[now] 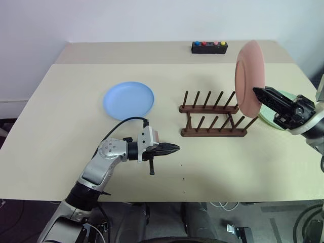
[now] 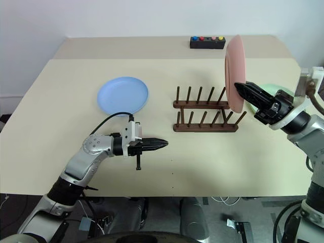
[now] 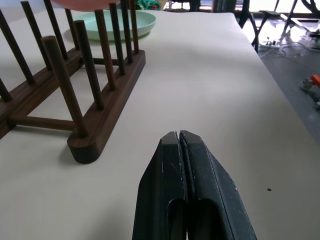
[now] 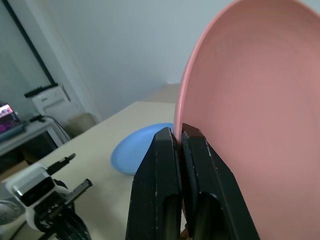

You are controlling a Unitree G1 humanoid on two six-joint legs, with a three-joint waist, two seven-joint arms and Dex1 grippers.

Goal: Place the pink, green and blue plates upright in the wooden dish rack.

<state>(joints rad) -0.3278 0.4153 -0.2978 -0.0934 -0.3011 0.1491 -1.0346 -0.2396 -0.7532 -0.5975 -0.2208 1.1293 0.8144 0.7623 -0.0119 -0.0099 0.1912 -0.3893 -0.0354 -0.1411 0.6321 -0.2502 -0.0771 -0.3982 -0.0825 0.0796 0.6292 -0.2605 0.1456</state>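
Note:
My right gripper (image 1: 256, 91) is shut on the rim of the pink plate (image 1: 249, 78), holding it upright in the air above the right end of the wooden dish rack (image 1: 212, 120). In the right wrist view the pink plate (image 4: 255, 100) is pinched between the fingers (image 4: 162, 160). The green plate (image 1: 276, 117) lies flat on the table behind my right gripper, mostly hidden by it. The blue plate (image 1: 128, 99) lies flat to the left of the rack. My left gripper (image 1: 176, 148) is shut and empty, hovering low over the table in front of the rack's left end.
A small black box with coloured buttons (image 1: 209, 47) sits at the far edge of the beige table (image 1: 66, 126). A black cable (image 1: 121, 124) loops over my left wrist. The rack's pegs hold nothing.

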